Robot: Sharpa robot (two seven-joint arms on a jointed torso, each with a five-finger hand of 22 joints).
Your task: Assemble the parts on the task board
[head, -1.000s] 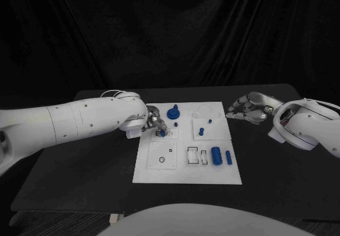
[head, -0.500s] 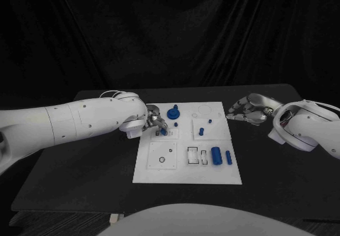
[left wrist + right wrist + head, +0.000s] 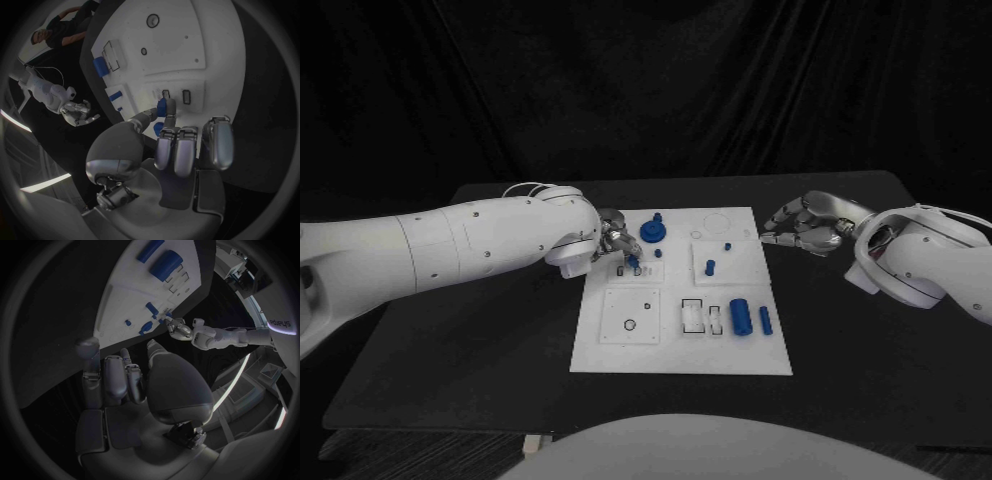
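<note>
Head view. The task board (image 3: 682,290) lies at table centre, long axis running from 6 to 12 o'clock. The left hand (image 3: 612,245) is seen at the board's 10 o'clock corner, over its far-left part, with a small blue peg (image 3: 633,262) pinched at the fingertips. The peg hangs just above an oblong slotted plate there, long axis about upright. A blue knobbed part (image 3: 656,230) stands at 1 o'clock from the hand, close by; a short blue peg (image 3: 710,267) stands at 3 o'clock. Two larger blue cylinders (image 3: 751,320) lie at the board's 4 o'clock, well apart from either hand. The right hand (image 3: 802,226) is held off the board's 2 o'clock corner, fingers curled; nothing is seen in it.

Left wrist view. The left hand's fingertips (image 3: 164,114) are closed on the blue peg (image 3: 164,107), which is touching or just short of the board beside two small slots (image 3: 176,95). Whether the peg is seated cannot be told.

Right wrist view. The right hand (image 3: 119,380) is seen with fingers bent inward and holding nothing, over the bare table (image 3: 50,330), the board's edge ahead of it.

Judged: the left hand is nearer to the work; the move ahead turns on the peg being kept upright over its hole. Open room lies toward 9 o'clock; the knobbed part crowds the 1 o'clock side.
</note>
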